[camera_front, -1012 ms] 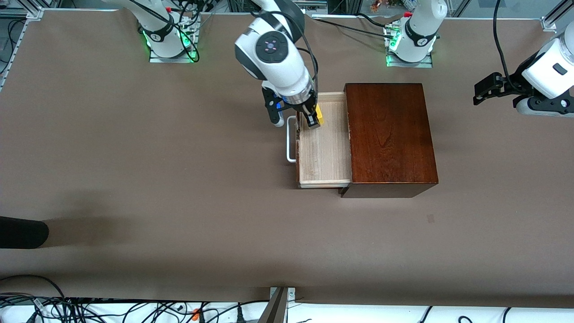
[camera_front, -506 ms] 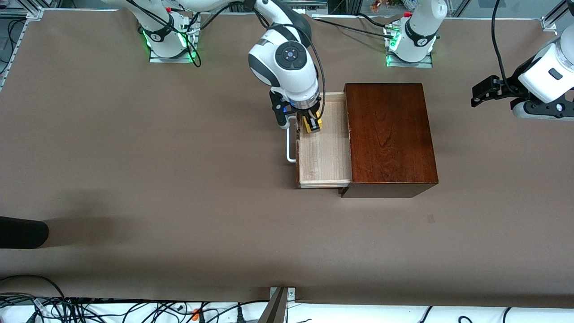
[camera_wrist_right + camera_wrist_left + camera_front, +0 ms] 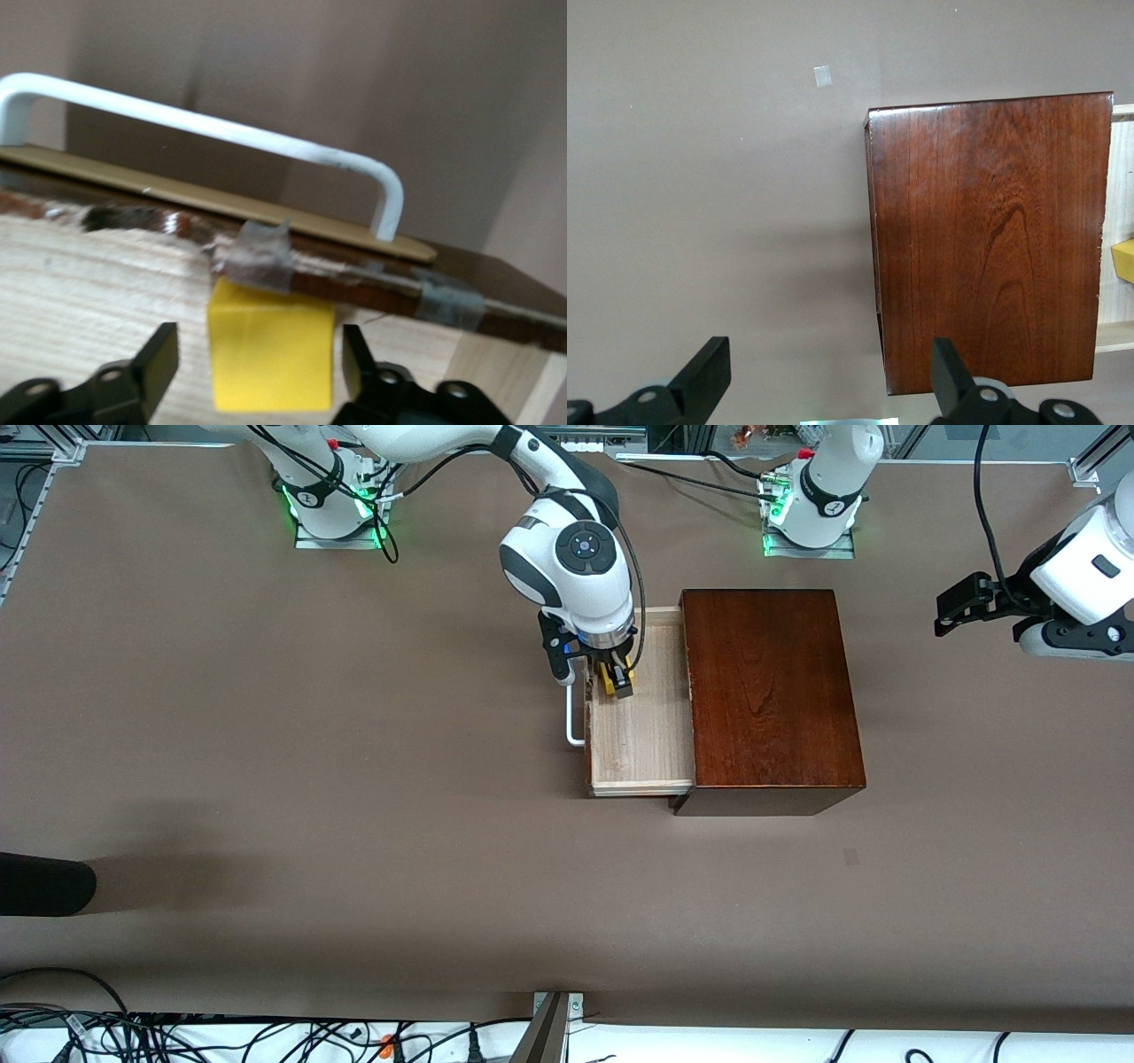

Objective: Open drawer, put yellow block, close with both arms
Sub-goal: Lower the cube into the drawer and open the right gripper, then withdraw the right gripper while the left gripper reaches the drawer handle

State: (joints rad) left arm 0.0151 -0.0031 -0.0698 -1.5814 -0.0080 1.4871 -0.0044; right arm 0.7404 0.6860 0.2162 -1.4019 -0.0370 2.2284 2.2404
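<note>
The drawer [image 3: 640, 737] stands pulled out of the dark reddish-brown box [image 3: 767, 691], with its white handle [image 3: 574, 719] toward the right arm's end of the table. My right gripper [image 3: 615, 678] is down inside the drawer, just inside its front. It is open, and the yellow block [image 3: 608, 677] sits between its fingers. In the right wrist view the yellow block [image 3: 271, 354] rests on the drawer floor [image 3: 89, 292] against the taped drawer front, with a gap on each side to my right gripper [image 3: 257, 372]. My left gripper [image 3: 942, 615] waits, open and empty, above the table at the left arm's end.
The left wrist view shows the box top [image 3: 992, 239], an edge of the yellow block [image 3: 1123, 259], and my open left gripper [image 3: 828, 381] over bare brown table. A dark object [image 3: 44, 883] lies at the table edge at the right arm's end.
My right gripper has gone almost straight down into the drawer with the yellow block. Its fingers now stand apart from the block. The left arm has barely shifted.
</note>
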